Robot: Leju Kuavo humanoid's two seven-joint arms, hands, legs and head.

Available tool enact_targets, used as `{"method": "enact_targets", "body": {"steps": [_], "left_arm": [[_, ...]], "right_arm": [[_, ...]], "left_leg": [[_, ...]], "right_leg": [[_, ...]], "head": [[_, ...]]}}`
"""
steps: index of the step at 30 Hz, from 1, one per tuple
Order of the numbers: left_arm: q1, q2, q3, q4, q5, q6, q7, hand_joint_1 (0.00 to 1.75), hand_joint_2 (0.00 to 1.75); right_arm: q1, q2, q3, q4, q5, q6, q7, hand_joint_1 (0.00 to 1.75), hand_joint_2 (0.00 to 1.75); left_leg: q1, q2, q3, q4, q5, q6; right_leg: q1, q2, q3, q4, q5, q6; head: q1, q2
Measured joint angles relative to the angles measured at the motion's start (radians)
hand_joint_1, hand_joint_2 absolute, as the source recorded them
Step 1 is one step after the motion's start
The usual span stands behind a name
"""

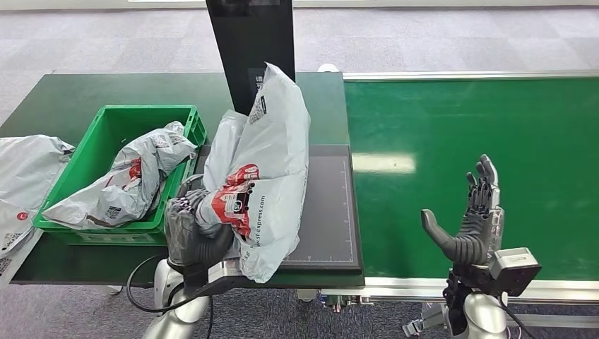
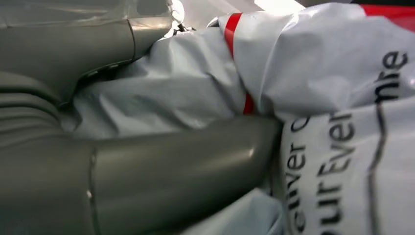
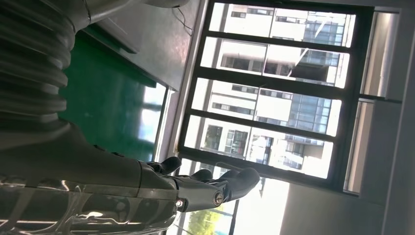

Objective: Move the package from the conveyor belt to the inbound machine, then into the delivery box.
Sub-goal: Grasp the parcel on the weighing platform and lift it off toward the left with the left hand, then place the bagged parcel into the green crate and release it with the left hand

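A grey plastic mail package [image 1: 265, 166] with red and black print stands tilted over the dark plate of the inbound machine [image 1: 328, 212], leaning toward the machine's black post [image 1: 251, 42]. My left hand [image 1: 194, 229] grips the package's lower left part; the left wrist view shows the thumb [image 2: 181, 171] pressed into the crumpled bag [image 2: 318, 73]. My right hand [image 1: 473, 212] is held up over the green conveyor belt [image 1: 480, 127] with its fingers apart and nothing in it. The green delivery box [image 1: 106, 134] sits left of the machine.
Another grey package [image 1: 127, 176] lies in the green box. More grey bags [image 1: 25, 176] lie on the dark green table at the far left. The right wrist view looks past the fingers [image 3: 215, 183] toward a window [image 3: 274, 93].
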Motion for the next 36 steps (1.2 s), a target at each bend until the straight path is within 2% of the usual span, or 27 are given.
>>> {"method": "enact_targets", "body": {"steps": [10, 17, 19, 21, 25, 29, 32, 36], "left_arm": [[0.023, 0.003, 0.001, -0.383, -0.159, 0.006, -0.001, 1.75, 0.0], [0.005, -0.01, 0.047, -0.479, -0.269, 0.006, 0.0, 1.75, 0.0], [-0.011, -0.026, 0.082, -0.457, -0.317, 0.005, 0.008, 1.75, 0.0], [-0.051, -0.042, 0.126, -0.387, -0.383, 0.002, 0.07, 1.75, 0.0], [-0.181, -0.025, 0.163, -0.177, -0.476, -0.018, 0.395, 1.75, 0.0], [-0.281, 0.004, 0.176, -0.009, -0.494, -0.02, 0.542, 1.75, 0.0], [-0.339, 0.026, 0.212, 0.09, -0.535, -0.003, 0.589, 1.75, 0.0], [-0.37, 0.031, 0.326, 0.13, -0.629, 0.004, 0.547, 1.75, 0.0]], "right_arm": [[-0.006, 0.0, 0.0, 0.001, 0.0, -0.001, 0.0, 0.0, 1.75], [-0.006, 0.0, 0.004, 0.007, 0.004, -0.007, 0.0, 0.0, 1.75], [0.0, 0.001, 0.005, 0.004, 0.012, -0.012, 0.0, 0.0, 1.75], [0.007, 0.002, 0.005, -0.001, 0.019, -0.017, 0.0, 0.0, 1.75], [0.01, 0.009, 0.005, -0.011, 0.024, -0.021, 0.0, 0.0, 1.75], [0.01, 0.009, 0.004, -0.012, 0.031, -0.02, 0.002, 0.0, 1.75], [0.014, 0.011, 0.004, -0.016, 0.034, -0.02, 0.009, 0.0, 1.75], [0.027, 0.019, 0.004, -0.029, 0.036, -0.021, 0.016, 0.0, 1.75]], "left_leg": [[0.0, 0.0, -0.001, 0.0, 0.0, 0.0], [0.0, 0.0, -0.001, 0.0, 0.0, 0.0], [0.0, 0.0, 0.0, 0.0, 0.0, 0.0], [0.0, -0.001, 0.0, 0.0, 0.0, 0.0], [0.0, 0.0, 0.0, 0.0, 0.002, -0.002], [0.0, 0.0, 0.0, 0.0, 0.003, -0.002], [0.001, 0.0, 0.0, 0.0, 0.003, -0.002], [0.001, 0.001, 0.0, 0.0, 0.002, -0.002]], "right_leg": [[0.0, 0.0, -0.001, 0.0, 0.0, 0.0], [0.0, 0.0, -0.001, 0.0, 0.0, 0.0], [0.0, -0.001, -0.001, 0.0, 0.0, 0.0], [0.0, -0.001, -0.001, 0.0, 0.0, 0.0], [0.0, 0.0, -0.001, 0.0, 0.002, -0.001], [0.0, 0.0, -0.001, 0.001, 0.002, -0.002], [0.0, 0.001, -0.001, 0.001, 0.002, -0.002], [0.0, 0.002, -0.002, 0.001, 0.002, -0.002]], "head": [[0.0, 0.0], [0.0, 0.0], [0.0, 0.0], [0.0, 0.0], [0.0, 0.0], [0.0, 0.0], [0.0, 0.0], [0.0, 0.0]]}}
